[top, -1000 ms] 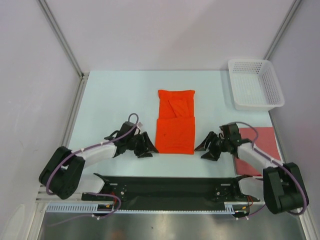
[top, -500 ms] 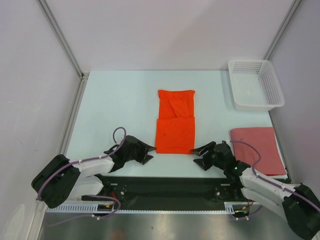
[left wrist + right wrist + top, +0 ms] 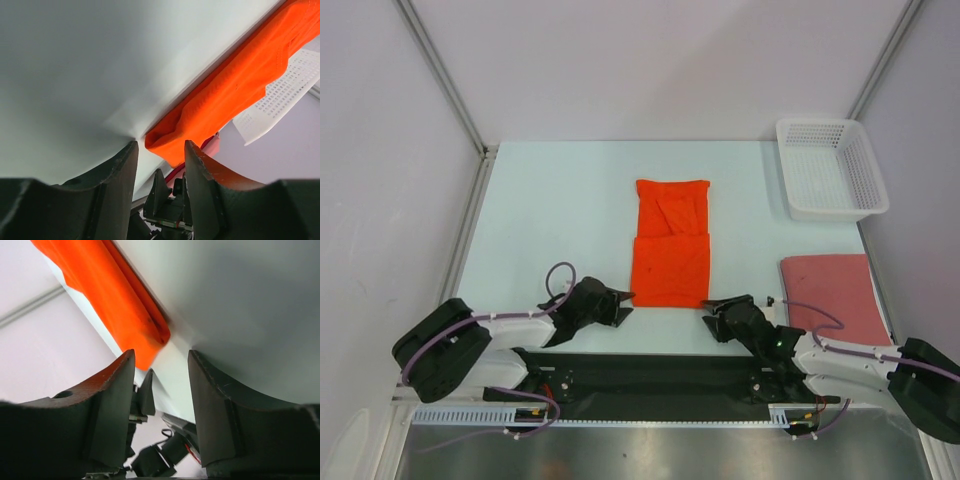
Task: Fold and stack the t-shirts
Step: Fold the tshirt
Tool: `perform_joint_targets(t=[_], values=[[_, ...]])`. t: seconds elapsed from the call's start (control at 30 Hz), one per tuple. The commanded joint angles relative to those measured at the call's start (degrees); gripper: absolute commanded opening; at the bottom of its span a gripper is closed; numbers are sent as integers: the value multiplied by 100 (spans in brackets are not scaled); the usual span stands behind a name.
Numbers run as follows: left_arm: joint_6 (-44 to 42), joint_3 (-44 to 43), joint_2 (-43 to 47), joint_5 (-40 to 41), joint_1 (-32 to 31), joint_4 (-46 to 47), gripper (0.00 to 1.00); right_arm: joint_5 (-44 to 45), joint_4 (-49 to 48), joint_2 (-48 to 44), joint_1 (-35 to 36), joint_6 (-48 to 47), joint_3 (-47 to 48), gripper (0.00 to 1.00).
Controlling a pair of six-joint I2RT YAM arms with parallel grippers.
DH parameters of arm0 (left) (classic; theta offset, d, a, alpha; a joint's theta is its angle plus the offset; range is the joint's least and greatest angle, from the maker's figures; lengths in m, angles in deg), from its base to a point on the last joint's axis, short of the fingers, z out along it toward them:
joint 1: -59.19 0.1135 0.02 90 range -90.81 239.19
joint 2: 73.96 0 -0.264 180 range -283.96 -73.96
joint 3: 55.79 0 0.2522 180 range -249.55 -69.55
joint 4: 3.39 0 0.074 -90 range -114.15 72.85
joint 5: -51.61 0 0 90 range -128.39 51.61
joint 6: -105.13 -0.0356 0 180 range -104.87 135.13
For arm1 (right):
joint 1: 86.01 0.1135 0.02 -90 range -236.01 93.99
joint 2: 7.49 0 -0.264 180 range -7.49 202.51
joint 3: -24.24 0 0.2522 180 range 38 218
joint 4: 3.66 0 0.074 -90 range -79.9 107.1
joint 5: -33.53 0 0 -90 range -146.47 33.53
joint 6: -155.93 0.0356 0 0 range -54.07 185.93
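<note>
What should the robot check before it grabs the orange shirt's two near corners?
1. Left gripper open: ok.
2. Right gripper open: ok.
3. Each gripper aimed at a near corner of the orange shirt: ok.
4. Cloth between the fingers: not ok, both corners lie just ahead of them.
5. Red shirt lying apart, off to the right: ok.
6. Fingers low enough to catch the whole folded edge: cannot tell.

Plain pale walls [image 3: 650,60] close in a pale bluish table [image 3: 550,200] on three sides, grey metal posts [image 3: 441,72] standing at the back corners. Soft even light. A white basket [image 3: 835,211] sits far right.
</note>
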Motion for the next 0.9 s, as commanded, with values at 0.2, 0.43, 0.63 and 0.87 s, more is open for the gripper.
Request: perform_joint_targets(t=[0.2, 0.43, 0.63, 0.87], values=[[487, -178, -437, 283, -269, -310, 50, 616, 767, 602, -257, 361, 103, 51], [646, -73, -516, 274, -287, -346, 50, 396, 713, 866, -284, 193, 217, 50], [707, -46, -657, 257, -287, -267, 47, 308, 608, 1094, -328, 202, 243, 47], [716, 173, -727, 362, -287, 57, 34, 150, 230, 1498, -389, 44, 244, 40]])
